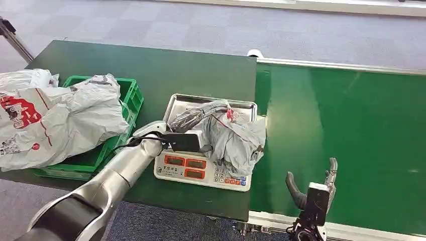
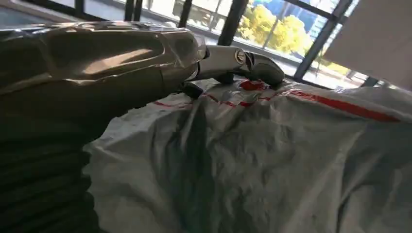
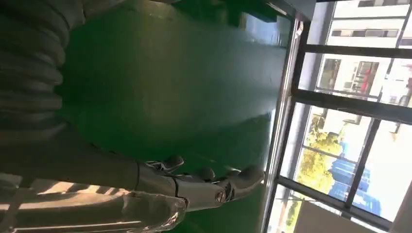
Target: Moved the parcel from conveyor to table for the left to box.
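Note:
A crumpled grey parcel [image 1: 236, 140] with a red stripe lies on the metal tray [image 1: 182, 99] of a white scale [image 1: 173, 170] at the table's right end. My left hand [image 1: 183, 141] reaches in from the left to the parcel. In the left wrist view the parcel [image 2: 272, 160] sits close against my left hand [image 2: 121, 53], whose fingers lie over its top by the red stripe. My right hand [image 1: 314, 193] hovers open and holds nothing over the near edge of the green conveyor belt [image 1: 351, 130]. The right wrist view shows the right hand [image 3: 194, 187] above bare belt.
A green crate [image 1: 131, 93] stands left of the scale on the dark green table [image 1: 150, 65], heaped with grey and white parcels [image 1: 65, 120] that spill over its left side. The conveyor's metal rail [image 1: 341, 65] runs along the far edge. Grey carpet lies beyond.

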`<state>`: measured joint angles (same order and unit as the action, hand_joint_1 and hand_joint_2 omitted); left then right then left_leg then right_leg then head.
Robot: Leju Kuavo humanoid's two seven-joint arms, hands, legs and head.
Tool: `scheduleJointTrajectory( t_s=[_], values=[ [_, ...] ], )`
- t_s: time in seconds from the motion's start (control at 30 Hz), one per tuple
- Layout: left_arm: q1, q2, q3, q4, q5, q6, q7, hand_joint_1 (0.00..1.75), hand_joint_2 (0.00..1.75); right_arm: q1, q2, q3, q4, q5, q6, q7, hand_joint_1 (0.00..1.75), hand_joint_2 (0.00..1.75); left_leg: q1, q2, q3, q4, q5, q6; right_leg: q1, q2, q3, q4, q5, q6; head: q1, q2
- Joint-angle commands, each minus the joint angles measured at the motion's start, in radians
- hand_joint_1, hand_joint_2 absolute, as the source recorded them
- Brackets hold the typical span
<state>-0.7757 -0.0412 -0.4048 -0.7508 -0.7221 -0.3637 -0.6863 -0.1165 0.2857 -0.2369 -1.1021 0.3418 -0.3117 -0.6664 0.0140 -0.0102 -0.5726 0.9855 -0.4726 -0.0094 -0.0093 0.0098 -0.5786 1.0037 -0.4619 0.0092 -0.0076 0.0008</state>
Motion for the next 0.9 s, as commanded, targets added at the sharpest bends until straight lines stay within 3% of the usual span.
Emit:
scheduleJointTrajectory(
  t_s=[0.03, 0.2, 0.47, 0.57, 0.7, 0.9],
  values=[
    [-0.001, 0.051, -0.124, -0.072, 0.017, -0.058, -0.012, 0.0, 1.75, -0.022, -0.003, -0.036, 0.031, -0.008, -0.009, 0.001, 0.0, 1.75, 0.0, 0.001, 0.001, 0.0, 0.0, 0.0, 0.0, 0.0, 0.001, 0.0, 0.0, 0.0, 0.0, 0.0],
    [0.01, 0.089, -0.226, -0.154, 0.124, -0.132, -0.012, 0.0, 1.75, -0.027, -0.004, -0.038, 0.048, -0.018, -0.016, -0.006, 0.0, 1.75, 0.0, 0.002, 0.002, -0.001, 0.0, 0.0, 0.0, 0.0, 0.001, -0.001, 0.0, 0.0, 0.0, 0.0],
    [-0.004, 0.078, -0.235, -0.117, 0.089, -0.107, -0.01, 0.0, 1.75, -0.026, -0.004, -0.038, 0.049, -0.017, -0.019, -0.005, 0.0, 1.75, 0.0, 0.002, 0.003, -0.002, 0.0, 0.001, 0.0, 0.0, 0.003, -0.002, 0.0, -0.001, 0.0, 0.0],
    [-0.045, 0.061, -0.278, -0.015, -0.001, -0.016, 0.062, 0.0, 1.75, -0.024, -0.002, -0.04, 0.046, -0.02, -0.024, -0.006, 0.0, 1.75, 0.0, 0.0, 0.002, -0.001, 0.0, 0.0, 0.001, -0.001, 0.002, -0.001, 0.0, -0.001, 0.0, 0.0],
    [-0.085, 0.023, -0.366, 0.18, -0.252, 0.262, 0.291, 0.0, 1.75, -0.006, 0.003, -0.049, 0.013, -0.015, -0.015, -0.004, 0.0, 1.75, 0.0, -0.003, 0.002, -0.001, 0.001, 0.001, 0.0, -0.004, 0.003, -0.001, 0.0, 0.0, 0.0, 0.0],
    [-0.047, 0.029, -0.352, 0.235, -0.303, 0.287, 0.33, 0.0, 1.75, -0.022, 0.004, -0.047, 0.035, 0.0, -0.017, 0.004, 0.0, 1.75, -0.001, 0.003, 0.004, -0.002, 0.0, 0.001, 0.0, 0.001, 0.004, -0.002, 0.0, 0.0, -0.001, 0.0]
  ],
)
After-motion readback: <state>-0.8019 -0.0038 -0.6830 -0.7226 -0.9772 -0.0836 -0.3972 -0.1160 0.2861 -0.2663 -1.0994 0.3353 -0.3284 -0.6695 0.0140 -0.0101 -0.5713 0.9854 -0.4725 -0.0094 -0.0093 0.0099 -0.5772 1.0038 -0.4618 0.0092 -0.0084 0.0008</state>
